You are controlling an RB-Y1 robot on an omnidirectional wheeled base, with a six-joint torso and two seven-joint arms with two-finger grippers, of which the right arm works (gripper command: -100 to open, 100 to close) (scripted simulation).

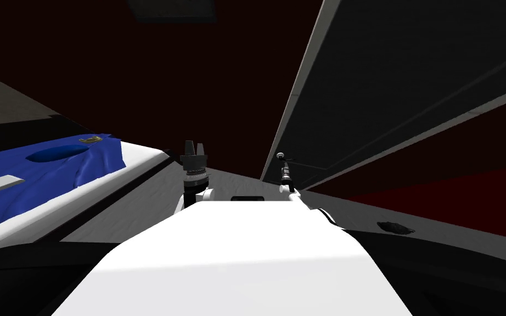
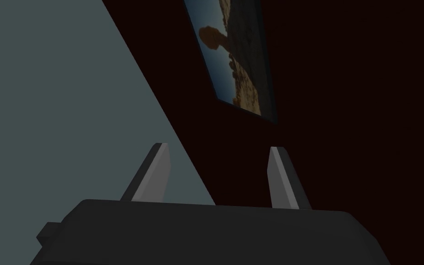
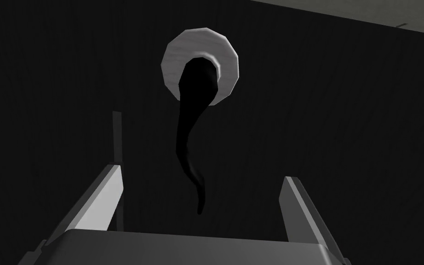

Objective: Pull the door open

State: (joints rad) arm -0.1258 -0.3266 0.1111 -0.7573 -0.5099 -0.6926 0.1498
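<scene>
Now, right gripper [image 3: 201, 175] spread wide, facing the dark door [image 3: 344, 147]; black lever [image 3: 189, 133] hanging from a pale rosette [image 3: 227, 60], ahead of the gap, untouched; ease in, clamp mid-lever, pull back along the hinge arc, avoiding slip off the tip; left gripper [image 2: 218, 154] likewise spread, idle.

Left gripper [image 2: 218, 149]: a dark grey box with rounded corners is carrying a small lug at one side.
Left fingers [image 2: 158, 177]: two thin, light grey blades are tapering to slanted tips, with darker outer faces.
Right gripper [image 3: 202, 177]: a paler-edged grey box is bearing matching light grey blade fingers.
Left wrist [image 1: 195, 174]: a dark ribbed collar is sitting on a white rounded joint.
Right wrist [image 1: 286, 175]: a slim dark segment is meeting a white link.
</scene>
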